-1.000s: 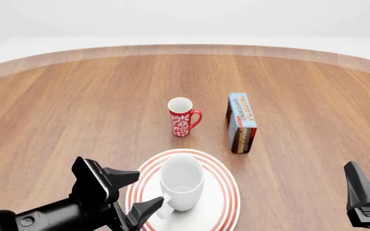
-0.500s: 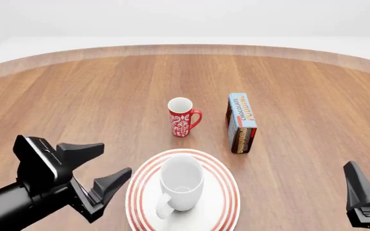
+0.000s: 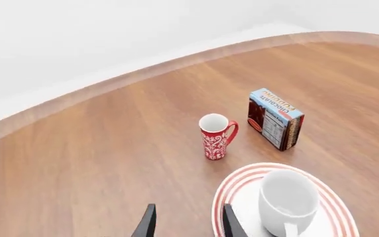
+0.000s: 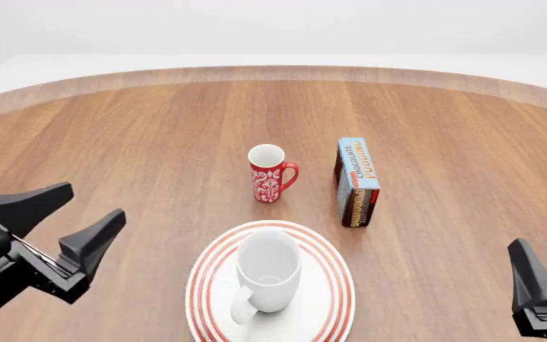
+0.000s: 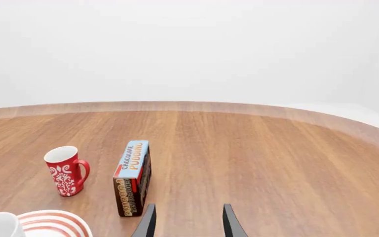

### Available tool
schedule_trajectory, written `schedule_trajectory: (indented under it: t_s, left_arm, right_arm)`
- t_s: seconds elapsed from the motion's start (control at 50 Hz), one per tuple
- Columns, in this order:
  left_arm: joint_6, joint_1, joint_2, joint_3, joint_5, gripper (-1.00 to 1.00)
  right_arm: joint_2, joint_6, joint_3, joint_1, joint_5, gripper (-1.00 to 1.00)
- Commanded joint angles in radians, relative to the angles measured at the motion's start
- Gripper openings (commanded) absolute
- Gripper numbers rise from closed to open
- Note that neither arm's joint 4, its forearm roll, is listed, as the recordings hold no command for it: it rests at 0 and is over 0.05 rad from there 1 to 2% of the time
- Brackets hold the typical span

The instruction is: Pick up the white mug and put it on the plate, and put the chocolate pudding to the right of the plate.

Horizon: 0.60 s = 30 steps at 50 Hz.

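Observation:
The white mug (image 4: 268, 271) stands upright on the red-ringed plate (image 4: 335, 285) at the near middle of the table, handle toward me. Behind and right of the plate the chocolate pudding (image 4: 357, 182) carton stands on a long edge. My left gripper (image 4: 95, 201) is open and empty, well left of the plate. In its wrist view the left gripper (image 3: 187, 226) looks toward the mug (image 3: 287, 200), plate (image 3: 242, 187) and pudding (image 3: 275, 118). My right gripper (image 5: 186, 224) is open at the near right, with the pudding (image 5: 132, 177) ahead of it.
A red patterned mug (image 4: 270, 174) stands behind the plate, left of the pudding, handle to the right. The round wooden table's far edge (image 4: 273, 71) curves along the back. One right finger (image 4: 532, 281) shows at the front view's lower right corner.
My left gripper has drawn back to the left, away from the white mug's handle and the plate, staying open. The mug stays on the plate. The right arm has not moved.

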Motion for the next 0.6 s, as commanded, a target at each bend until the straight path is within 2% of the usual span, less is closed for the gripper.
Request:
schedule_trajectory:
  t_s: [0.02,0.08,0.12,0.34,0.36,0.4,0.42,0.52,0.6]
  left_arm:
    - [0.005,0.119,-0.095,0.018,-0.018,1.0]
    - [-0.005,0.157,-0.125,0.025,-0.026,1.0]
    - [0.013,0.17,-0.123,0.039,-0.048,1.0]
    - [-0.034,0.275,-0.173,0.131,-0.144,1.0]
    - [-0.034,0.277,-0.186,0.136,-0.138,1.0]
    - [-0.046,0.298,-0.361,0.134,0.027,1.0]
    - [-0.039,0.304,-0.386,0.138,0.049,1.0]
    - [-0.058,0.352,-0.485,0.176,0.096,1.0]
    - [-0.076,0.407,-0.5,0.173,0.103,1.0]
  right_arm:
    - [0.0,-0.001,0.001,0.0,0.0,1.0]
    - [0.0,-0.001,0.001,0.0,-0.001,1.0]
    - [0.0,-0.001,0.001,0.0,-0.001,1.0]
    - [0.0,-0.002,0.001,-0.002,-0.002,1.0]
    - [0.0,-0.002,0.001,-0.002,-0.002,1.0]
    - [0.0,-0.002,0.001,-0.002,-0.001,1.0]
    - [0.0,-0.002,0.001,-0.002,-0.002,1.0]
    - [0.0,-0.002,0.001,-0.002,-0.002,1.0]
    - [0.0,-0.002,0.001,-0.002,-0.002,1.0]
